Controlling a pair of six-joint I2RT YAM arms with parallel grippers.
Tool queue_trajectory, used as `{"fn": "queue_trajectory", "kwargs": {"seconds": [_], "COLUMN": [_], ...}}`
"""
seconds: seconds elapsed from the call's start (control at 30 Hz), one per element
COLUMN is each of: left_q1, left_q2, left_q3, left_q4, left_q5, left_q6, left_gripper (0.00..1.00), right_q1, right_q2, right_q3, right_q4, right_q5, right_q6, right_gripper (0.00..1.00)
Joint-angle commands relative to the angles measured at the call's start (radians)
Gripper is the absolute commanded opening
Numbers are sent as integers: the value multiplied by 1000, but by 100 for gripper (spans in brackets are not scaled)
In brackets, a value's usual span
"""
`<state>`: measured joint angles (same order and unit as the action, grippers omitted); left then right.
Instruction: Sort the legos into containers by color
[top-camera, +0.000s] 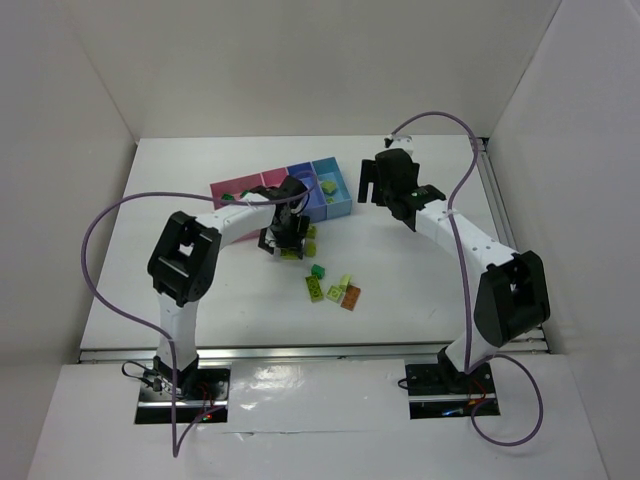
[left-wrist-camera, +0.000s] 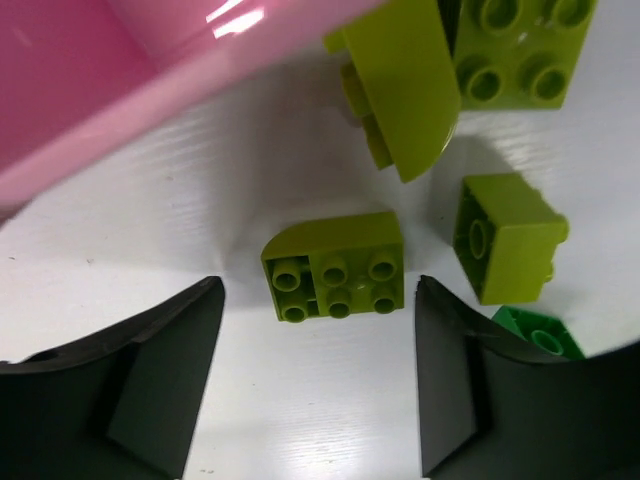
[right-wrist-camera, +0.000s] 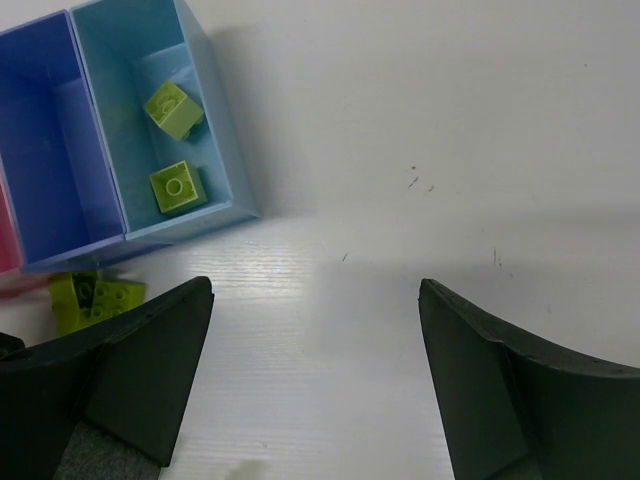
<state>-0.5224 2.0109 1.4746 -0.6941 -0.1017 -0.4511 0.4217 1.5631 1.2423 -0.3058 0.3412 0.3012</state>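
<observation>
I judge the sorting begun but far from done. Of the containers (top-camera: 300, 176), which stand in a joined row at the far side of the counter (top-camera: 420, 270), the light blue bin (right-wrist-camera: 130, 50) at the right end holds two yellow-green bricks (right-wrist-camera: 177, 186). The darker blue bin (right-wrist-camera: 40, 130) beside it looks bare as far as I can see into it, and in the leftmost pink bin (top-camera: 245, 190) there is a small dark green spot, perhaps a brick, too small to be sure. Most of the legos (top-camera: 318, 271) lie loose on the counter: one cluster just on the near side of the bins, under my left hand (left-wrist-camera: 318, 300), and a second group nearer to me, with dark green, yellow-green and one orange-brown piece (top-camera: 351, 298). My left hand is spread, one finger on each side of a rounded brick (left-wrist-camera: 335, 265), touching it on neither side. This brick is yellow-green, lies flat with six studs up and one corner rounded, and is close to the pink wall (left-wrist-camera: 90, 110). Just right of it lie more yellow-green pieces, one a tipped brick (left-wrist-camera: 505, 235) on its side, and a dark green one (left-wrist-camera: 535, 338). My right hand (right-wrist-camera: 315, 300) is spread too, with nothing between its fingers, over bare counter to the right of the light blue bin
</observation>
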Motion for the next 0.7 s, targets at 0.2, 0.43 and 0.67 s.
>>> {"fn": "queue_trajectory", "kwargs": {"seconds": [0.2, 0.43, 0.67], "left_q1": [5, 5, 5], "left_q2": [71, 62, 52], "left_q3": [115, 125, 90], "left_q4": [-45, -85, -77], "left_q5": [-24, -56, -47], "left_q6": [-76, -87, -107], "left_gripper": [75, 72, 71], "right_q1": [-1, -1, -1], "right_q2": [-37, -37, -28], "right_q3": [-3, 8, 19], "right_q4": [14, 5, 5], "right_q5": [-16, -25, -34], "right_q6": [15, 15, 15], "right_gripper": [90, 90, 90]}}
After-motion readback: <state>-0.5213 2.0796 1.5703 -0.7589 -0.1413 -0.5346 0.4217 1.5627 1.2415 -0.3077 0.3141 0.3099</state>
